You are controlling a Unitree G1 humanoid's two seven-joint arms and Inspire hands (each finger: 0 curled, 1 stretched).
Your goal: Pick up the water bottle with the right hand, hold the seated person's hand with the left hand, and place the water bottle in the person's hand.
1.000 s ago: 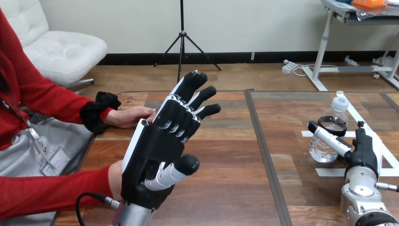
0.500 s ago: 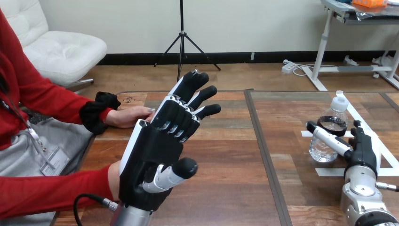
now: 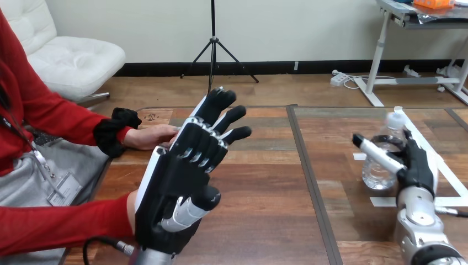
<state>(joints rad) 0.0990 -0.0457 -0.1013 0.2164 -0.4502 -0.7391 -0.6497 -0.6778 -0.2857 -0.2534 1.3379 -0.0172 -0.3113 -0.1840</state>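
Observation:
A clear water bottle [image 3: 383, 144] with a white cap stands upright on the table's right part. My right hand [image 3: 418, 163] is beside it on its right, open, with the straight thumb [image 3: 376, 154] lying across the bottle's front and the fingers visible at its right side. My left hand [image 3: 185, 175] is raised over the table's left part, open, fingers straight and spread. Beyond it the person's hand at the view's left [image 3: 156, 136] rests flat on the table, apart from my fingers. A second red-sleeved forearm [image 3: 66, 223] of the person lies low, partly hidden behind my left wrist.
White tape strips [image 3: 386, 201] mark the table around the bottle. A dark seam [image 3: 310, 182] runs down the table between its two halves. The person sits at the left side, close to the table's edge.
My right hand has moved slightly toward the bottle, and its thumb still crosses it. My left hand has drifted slightly left. The person's hand has stayed still.

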